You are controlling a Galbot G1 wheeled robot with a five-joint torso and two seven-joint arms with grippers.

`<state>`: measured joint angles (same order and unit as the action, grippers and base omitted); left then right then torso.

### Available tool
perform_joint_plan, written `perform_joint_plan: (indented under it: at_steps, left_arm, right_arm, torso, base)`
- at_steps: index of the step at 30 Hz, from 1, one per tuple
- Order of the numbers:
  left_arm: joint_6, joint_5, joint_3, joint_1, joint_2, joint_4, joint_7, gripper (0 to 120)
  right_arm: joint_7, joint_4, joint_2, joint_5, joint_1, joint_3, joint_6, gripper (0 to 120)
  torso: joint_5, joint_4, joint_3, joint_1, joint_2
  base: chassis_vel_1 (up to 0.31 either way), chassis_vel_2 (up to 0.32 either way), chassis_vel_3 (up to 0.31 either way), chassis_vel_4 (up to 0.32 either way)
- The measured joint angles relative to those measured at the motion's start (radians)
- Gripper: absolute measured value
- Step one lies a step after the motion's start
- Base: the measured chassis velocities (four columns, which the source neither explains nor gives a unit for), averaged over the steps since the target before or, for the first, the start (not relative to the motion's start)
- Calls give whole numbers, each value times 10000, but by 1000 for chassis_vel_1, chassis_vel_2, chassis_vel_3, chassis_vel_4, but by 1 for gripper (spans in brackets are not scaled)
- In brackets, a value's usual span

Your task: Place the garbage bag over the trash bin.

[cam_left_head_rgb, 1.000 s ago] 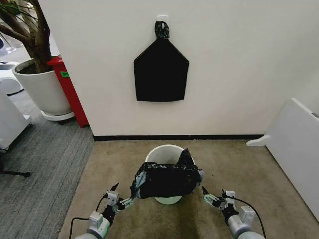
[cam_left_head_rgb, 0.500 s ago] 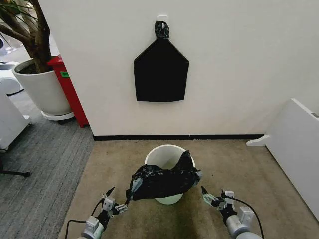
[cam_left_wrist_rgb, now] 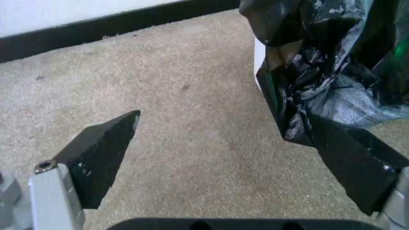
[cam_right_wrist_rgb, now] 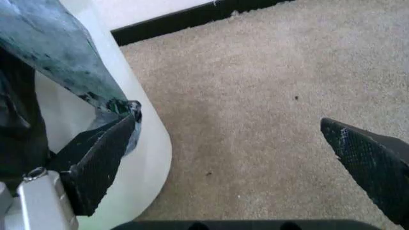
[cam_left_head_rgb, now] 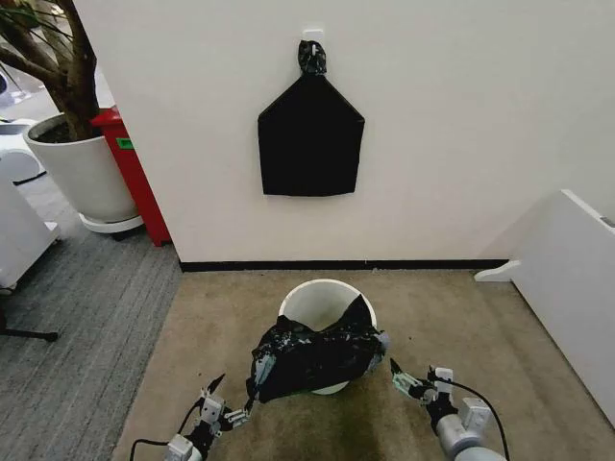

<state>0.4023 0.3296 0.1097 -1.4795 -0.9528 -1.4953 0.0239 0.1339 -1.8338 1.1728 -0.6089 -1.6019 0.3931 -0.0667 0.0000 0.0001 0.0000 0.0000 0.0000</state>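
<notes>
The left gripper (cam_left_head_rgb: 223, 405) hovers above the carpet (cam_left_head_rgb: 452, 317) with its fingers spread, one fingertip (cam_left_wrist_rgb: 332, 139) touching the garbage bag (cam_left_head_rgb: 312, 353). The right gripper (cam_left_head_rgb: 411, 380), also spread, has one fingertip (cam_right_wrist_rgb: 115, 132) against the bag's other corner. The bag drapes over the near rim of the trash bin (cam_left_head_rgb: 322, 300), between both grippers.

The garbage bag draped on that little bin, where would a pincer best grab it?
Probably the garbage bag at its loose crumpled side edges, which hang off the trash bin. Come from either side: the left pincer and the right pincer are both open beside them.
</notes>
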Motion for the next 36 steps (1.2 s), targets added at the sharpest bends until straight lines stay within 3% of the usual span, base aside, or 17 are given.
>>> perform_joint_plan:
  at_steps: [7,13,25,36]
  left_arm:
    - [-255,396,41,204,-16,-533,406,100]
    - [-663,655,-16,312,25,-1090,540,100]
    - [-903,680,-144,482,76,-975,559,100]
    - [-1056,707,-140,538,60,-1035,598,100]
  right_arm:
    - [-229,-598,-101,29,-358,417,19,100]
    - [-1187,-1684,-322,59,-1349,1020,-140,100]
    - [-637,-1405,-313,254,171,384,-491,100]
    - [-1191,-1470,-475,184,-241,525,-756,100]
  torso:
    - [1,0,0,0,0]
    - [-2,-3,-1,0,0]
    - [1,2,0,0,0]
    - [2,0,0,0,0]
  base:
    - [0,0,0,0]
    - [0,0,0,0]
    - [0,0,0,0]
    - [0,0,0,0]
